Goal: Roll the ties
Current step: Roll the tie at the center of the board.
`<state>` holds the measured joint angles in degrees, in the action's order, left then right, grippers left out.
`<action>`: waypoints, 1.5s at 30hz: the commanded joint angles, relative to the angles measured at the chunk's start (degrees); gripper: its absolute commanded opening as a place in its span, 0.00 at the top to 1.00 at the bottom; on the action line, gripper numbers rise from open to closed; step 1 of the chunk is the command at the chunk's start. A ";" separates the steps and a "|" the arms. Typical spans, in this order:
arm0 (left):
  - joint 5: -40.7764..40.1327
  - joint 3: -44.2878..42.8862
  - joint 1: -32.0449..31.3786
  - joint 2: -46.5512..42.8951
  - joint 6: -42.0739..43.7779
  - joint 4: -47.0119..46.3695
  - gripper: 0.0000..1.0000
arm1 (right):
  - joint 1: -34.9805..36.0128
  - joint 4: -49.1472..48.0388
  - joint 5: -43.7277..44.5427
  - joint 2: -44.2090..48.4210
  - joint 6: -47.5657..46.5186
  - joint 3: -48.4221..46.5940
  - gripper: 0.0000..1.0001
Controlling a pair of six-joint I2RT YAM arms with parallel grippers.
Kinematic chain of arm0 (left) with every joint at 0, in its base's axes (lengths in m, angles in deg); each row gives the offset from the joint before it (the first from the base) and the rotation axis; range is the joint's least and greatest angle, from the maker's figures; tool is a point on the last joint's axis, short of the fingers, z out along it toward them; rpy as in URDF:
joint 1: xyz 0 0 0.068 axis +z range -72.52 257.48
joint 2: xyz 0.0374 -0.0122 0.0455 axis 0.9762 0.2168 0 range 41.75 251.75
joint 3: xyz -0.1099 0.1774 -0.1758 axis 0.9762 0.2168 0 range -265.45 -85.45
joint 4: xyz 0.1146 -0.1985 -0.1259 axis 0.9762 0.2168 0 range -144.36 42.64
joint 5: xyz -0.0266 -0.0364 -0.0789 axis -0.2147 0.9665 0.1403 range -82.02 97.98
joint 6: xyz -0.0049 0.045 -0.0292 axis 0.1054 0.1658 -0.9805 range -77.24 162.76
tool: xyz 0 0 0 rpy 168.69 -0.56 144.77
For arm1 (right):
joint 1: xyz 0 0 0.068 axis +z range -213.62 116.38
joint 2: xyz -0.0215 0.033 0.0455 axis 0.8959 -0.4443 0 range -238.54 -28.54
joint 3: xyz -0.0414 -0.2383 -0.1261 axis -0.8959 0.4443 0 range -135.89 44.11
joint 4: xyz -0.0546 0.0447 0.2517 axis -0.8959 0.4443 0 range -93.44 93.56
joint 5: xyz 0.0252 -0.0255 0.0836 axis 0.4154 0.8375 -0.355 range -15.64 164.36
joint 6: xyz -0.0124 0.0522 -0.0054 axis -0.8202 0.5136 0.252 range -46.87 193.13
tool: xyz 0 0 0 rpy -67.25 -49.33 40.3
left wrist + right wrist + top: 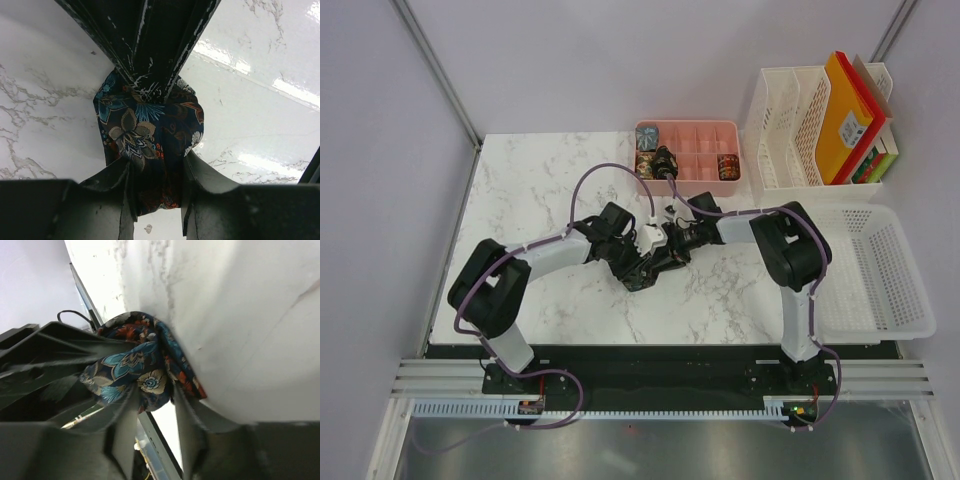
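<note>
A dark tie with blue, tan and orange flowers is bunched into a coil on the marble table, between both grippers at mid-table. My left gripper is shut on its near end, with fabric filling the gap between the fingers. From the opposite side my right gripper stands open, its fingers parted around the edge of the tie. In the top view the left gripper and right gripper meet tip to tip and hide most of the coil.
A pink compartment tray at the back holds rolled ties: grey-blue, dark, red-orange. A white file rack with orange books stands back right. A white basket sits to the right.
</note>
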<state>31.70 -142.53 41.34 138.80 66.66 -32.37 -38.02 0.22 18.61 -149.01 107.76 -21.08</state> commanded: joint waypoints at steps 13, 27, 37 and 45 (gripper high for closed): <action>-0.87 1.62 -0.60 1.21 2.64 5.25 0.82 | 1.90 -5.40 -0.33 7.17 4.82 0.76 0.43; -1.22 0.65 -0.51 -0.20 2.47 5.69 0.58 | 2.26 -4.89 2.83 0.59 3.25 2.52 1.00; 1.15 -3.38 -0.60 -2.66 -0.87 7.35 0.39 | 1.64 -0.33 7.23 -2.05 -2.11 2.08 1.00; 0.97 -5.93 -0.60 -0.91 -0.96 8.50 0.37 | 1.38 3.10 10.57 -4.51 -5.01 0.59 1.00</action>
<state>32.32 -146.35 40.94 138.32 66.77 -27.12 -36.49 -2.14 17.46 -149.60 109.27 -20.95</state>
